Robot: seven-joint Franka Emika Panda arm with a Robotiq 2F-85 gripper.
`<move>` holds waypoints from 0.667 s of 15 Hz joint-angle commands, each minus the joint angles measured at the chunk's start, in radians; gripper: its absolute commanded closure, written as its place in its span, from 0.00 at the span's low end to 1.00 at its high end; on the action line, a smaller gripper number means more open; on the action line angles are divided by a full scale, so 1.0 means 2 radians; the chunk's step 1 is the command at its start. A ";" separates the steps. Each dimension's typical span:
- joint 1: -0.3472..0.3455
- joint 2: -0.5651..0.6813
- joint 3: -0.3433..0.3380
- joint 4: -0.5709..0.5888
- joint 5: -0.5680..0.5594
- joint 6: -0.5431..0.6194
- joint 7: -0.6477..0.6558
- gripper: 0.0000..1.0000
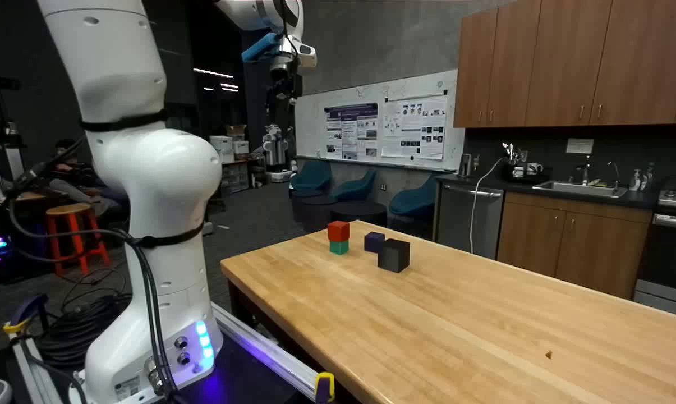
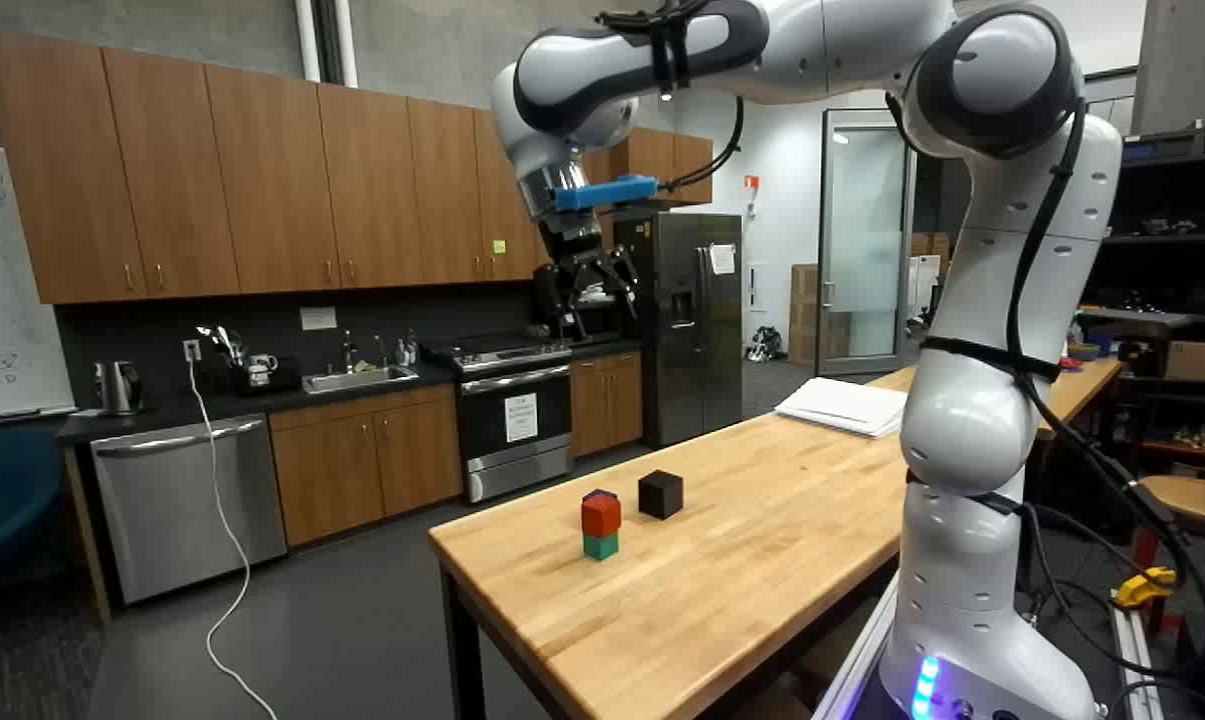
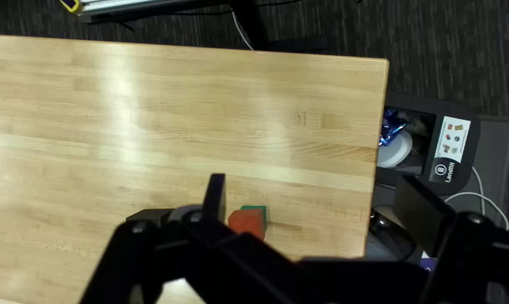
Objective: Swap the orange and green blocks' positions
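The orange block, reddish in colour, sits on top of the green block on the wooden table. The same stack shows in an exterior view, with the orange block above the green block. My gripper is high above the table, well apart from the blocks. In the wrist view the gripper has its fingers wide apart with nothing between them. There the orange block is partly hidden by the left finger, and only an edge of the green block shows.
A dark blue block and a larger black block stand near the stack on the table. White papers lie farther along the table. The table's end edge is close to the stack, with a landfill bin beyond it.
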 commanded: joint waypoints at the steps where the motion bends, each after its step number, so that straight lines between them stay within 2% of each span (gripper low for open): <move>1: 0.015 0.002 -0.013 0.001 -0.002 -0.001 0.002 0.00; 4: 0.016 0.001 -0.014 -0.002 -0.004 0.008 0.000 0.00; 10: 0.021 -0.005 -0.029 -0.049 -0.008 0.139 -0.030 0.00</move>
